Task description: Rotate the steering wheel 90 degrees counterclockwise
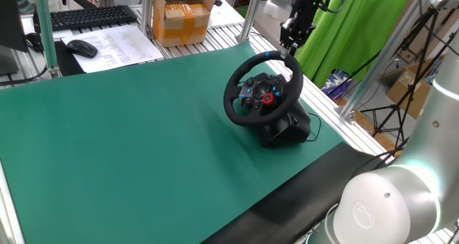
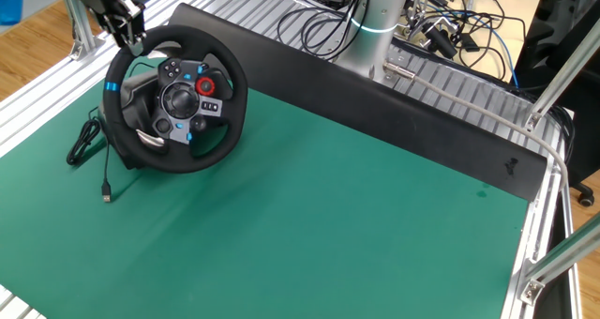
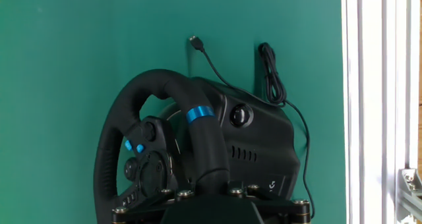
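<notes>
The steering wheel point(image 1: 259, 93) stands on its black base point(image 1: 287, 129) at the far right of the green mat. It is black and round, with a red centre knob and small coloured buttons. The blue stripe point(image 1: 271, 55) sits near the top of the rim. My gripper point(image 1: 290, 49) comes down onto the rim just right of the stripe. In the other fixed view the gripper point(image 2: 131, 39) meets the wheel point(image 2: 178, 98) at its upper left. In the hand view the rim point(image 3: 155, 82) runs into my gripper point(image 3: 211, 194) at the bottom edge, and the jaws look closed on it.
The wheel's cable point(image 2: 89, 141) lies loose on the mat beside the base. An aluminium rail point(image 3: 376, 85) borders the mat close to the wheel. A cardboard box point(image 1: 183, 18), keyboard point(image 1: 86, 16) and mouse point(image 1: 81, 48) sit beyond the mat. My arm's base point(image 2: 380, 28) stands among cables.
</notes>
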